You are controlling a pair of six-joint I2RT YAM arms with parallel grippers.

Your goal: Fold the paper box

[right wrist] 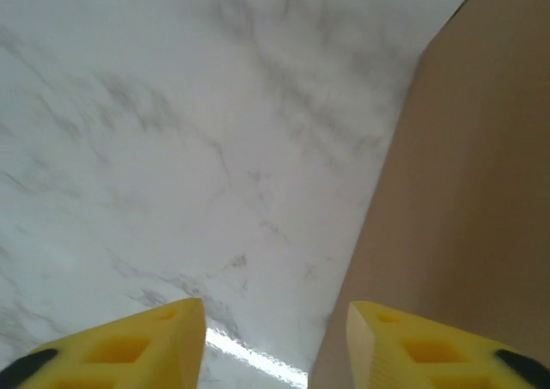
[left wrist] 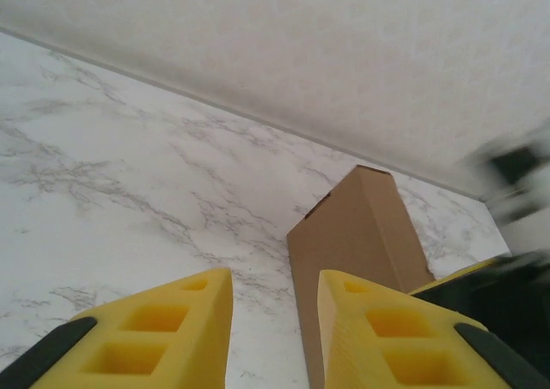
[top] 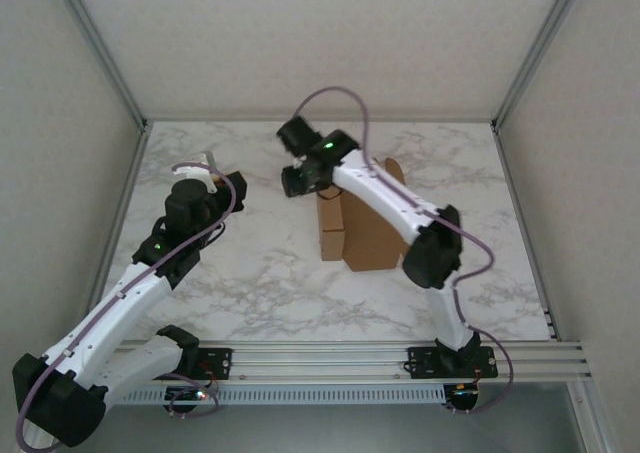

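The paper box [top: 362, 235] stands half-formed on the table [top: 250, 283], centre right of the top view. The right end effector [right wrist: 275, 320] hangs beside its upright panel, fingers apart and holding nothing. The left end effector [left wrist: 275, 290] is likewise parted and empty. The next fold wants one wall braced while the next flap is pressed along its crease. The box's inside is hidden, probably empty.
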